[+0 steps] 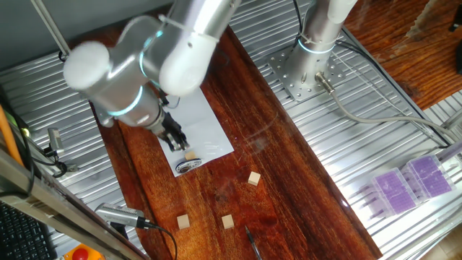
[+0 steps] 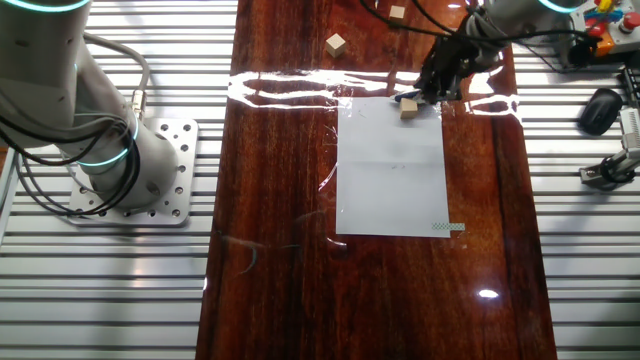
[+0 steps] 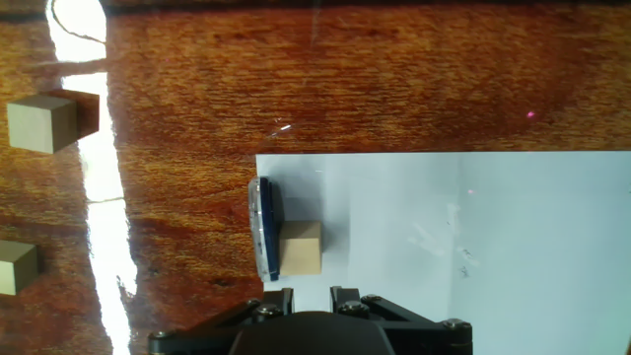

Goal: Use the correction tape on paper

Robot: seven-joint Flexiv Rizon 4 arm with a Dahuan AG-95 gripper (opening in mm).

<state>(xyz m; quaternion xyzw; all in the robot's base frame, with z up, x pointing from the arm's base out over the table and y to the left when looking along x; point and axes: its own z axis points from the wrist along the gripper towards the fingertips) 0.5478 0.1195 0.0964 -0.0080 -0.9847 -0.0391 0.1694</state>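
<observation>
The correction tape (image 3: 264,229) is a dark dispenser with a pale rim. It sits at the corner of the white paper (image 3: 463,247), and a tan wooden cube (image 3: 302,247) touches its side. My gripper (image 3: 311,296) hovers just behind them, holding nothing. Its jaws stand a narrow gap apart, with paper showing between them. In one fixed view the gripper (image 1: 177,139) is over the paper (image 1: 202,123), just short of the cube (image 1: 191,154) and the tape (image 1: 189,166). In the other fixed view the gripper (image 2: 438,82) hangs above the tape (image 2: 405,98) and the paper (image 2: 392,170).
Loose wooden cubes lie on the dark wooden board beyond the paper (image 1: 253,178) (image 1: 227,221) (image 1: 183,221); two of them show in the hand view (image 3: 41,123) (image 3: 18,266). The arm's base plate (image 1: 303,72) stands beside the board. A purple box (image 1: 408,184) sits far right.
</observation>
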